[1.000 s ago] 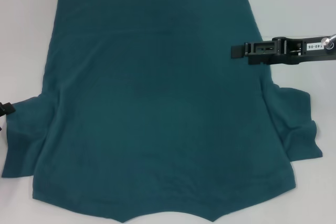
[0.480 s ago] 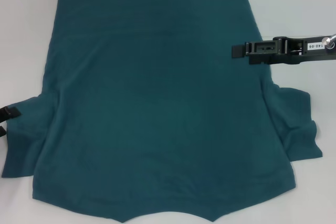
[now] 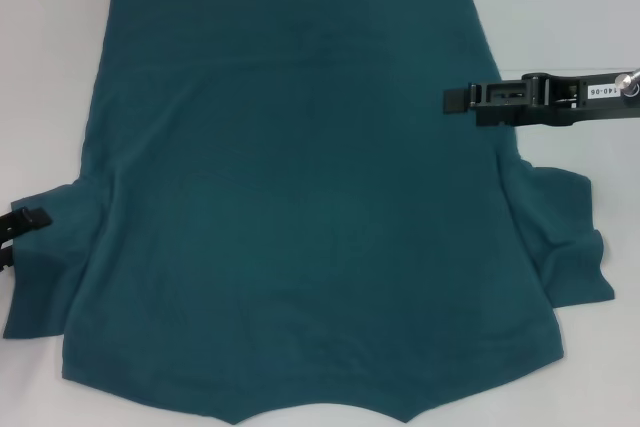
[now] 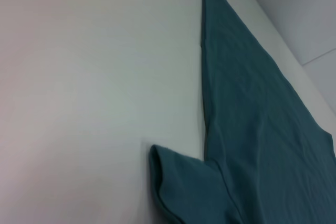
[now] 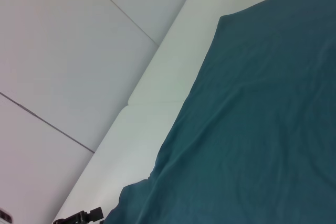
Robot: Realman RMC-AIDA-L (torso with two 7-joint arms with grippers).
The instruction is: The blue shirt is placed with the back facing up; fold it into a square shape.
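Blue shirt flat on tabletop, both grippers at its side edges

Your blue shirt lies spread flat on the white tabletop, plain side up, covering most of the head view. No lettering shows on it. Neither end of the shirt is cut off by the edge of the head view, so you can see both whole edges. Both short sleeves stick out sideways, rumpled; the left sleeve runs to the frame border.

Your right gripper reaches in from the right and sits over the shirt's right side edge, above the right sleeve. Seen side-on as one dark bar, but its jaws are open. Whether it touches the cloth is unclear. A white tag on that arm reads roughly "140-06", small, hard to confirm.

Your left gripper is mostly cut off at the left border, just beside the left sleeve. Two black prongs show with a gap between them, so its jaws look apart, nothing between them.

Wrist views show only shirt cloth, tabletop, pale wall panels and, in the right one, part of the left gripper; neither shows its own jaws
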